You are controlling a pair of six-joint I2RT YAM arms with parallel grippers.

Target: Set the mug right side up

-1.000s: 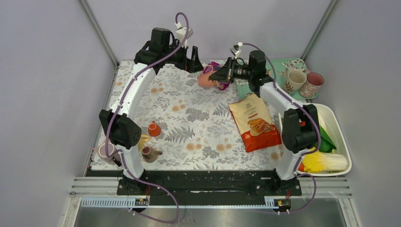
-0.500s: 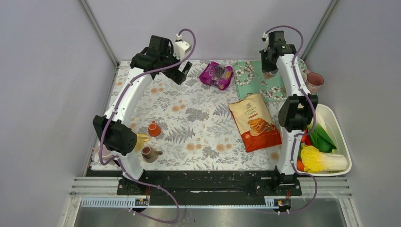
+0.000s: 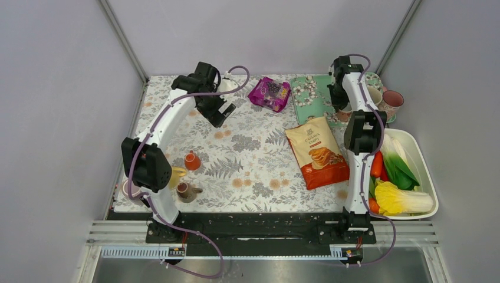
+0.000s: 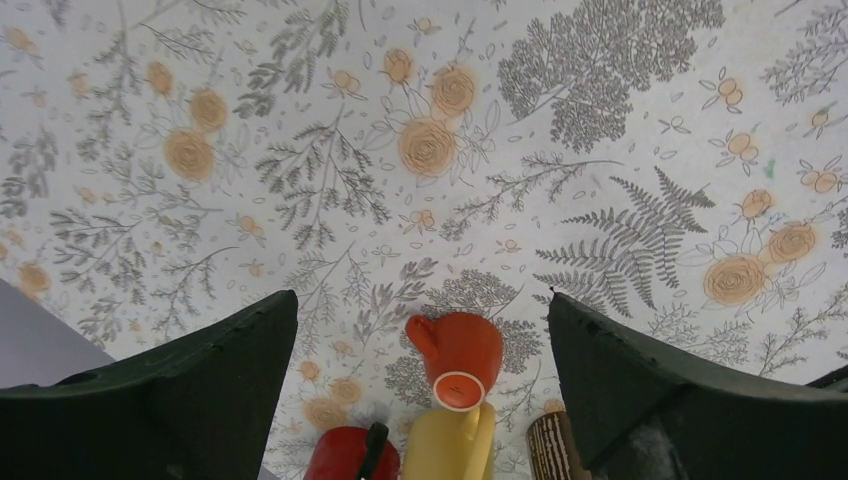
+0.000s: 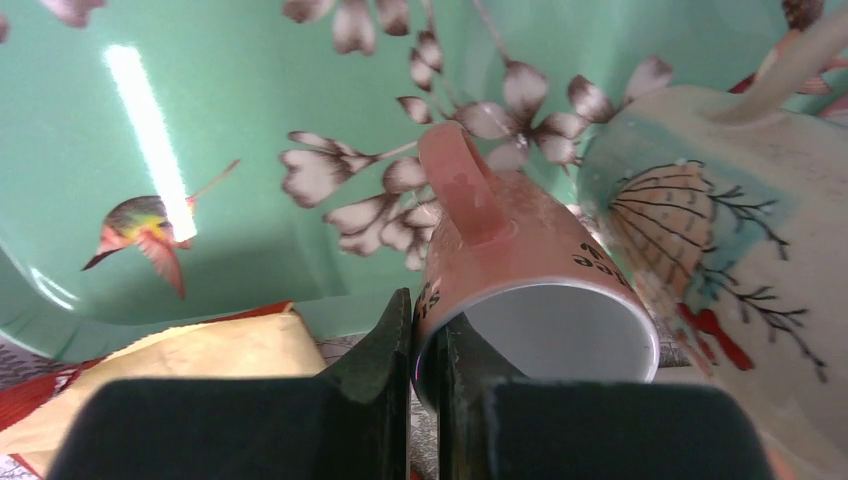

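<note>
The mug [image 5: 520, 265] is seen to be salmon pink, glossy, with a white inside and black lettering printed near its rim; the words cannot be read in full. A thick loop handle [image 5: 462, 185] of the same pink is set on the side turned toward the wrist camera. The mug is tilted, with its open mouth facing that camera. Its rim is pinched by the right end effector [image 5: 428, 340], with one finger placed outside the wall and one inside. It is held over the green flowered tray [image 5: 230, 130], just beside a cream mug [image 5: 700, 230]. Whether its base rests on the tray cannot be told.
</note>
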